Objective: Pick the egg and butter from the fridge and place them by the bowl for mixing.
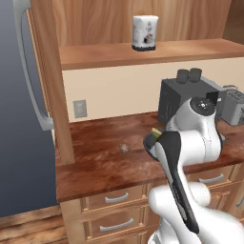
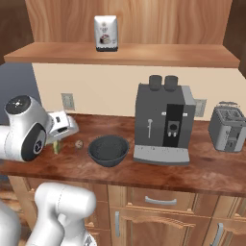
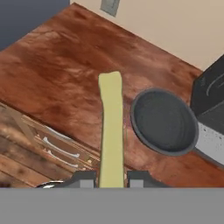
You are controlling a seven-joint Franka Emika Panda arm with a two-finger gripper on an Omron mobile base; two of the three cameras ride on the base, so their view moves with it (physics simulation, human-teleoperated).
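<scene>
One wooden counter (image 2: 192, 175) carries the bowl (image 2: 108, 150) and egg (image 2: 78, 143) toward its left end, where our gripper (image 3: 111, 177) clasps the butter (image 3: 111, 127).

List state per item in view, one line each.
butter: held upright-lengthwise between the gripper fingers, above the counter.
egg: resting on the counter, left of the bowl.
bowl: upright on the counter, nothing visible inside.
fridge: door shut.
gripper: shut on the butter.
</scene>
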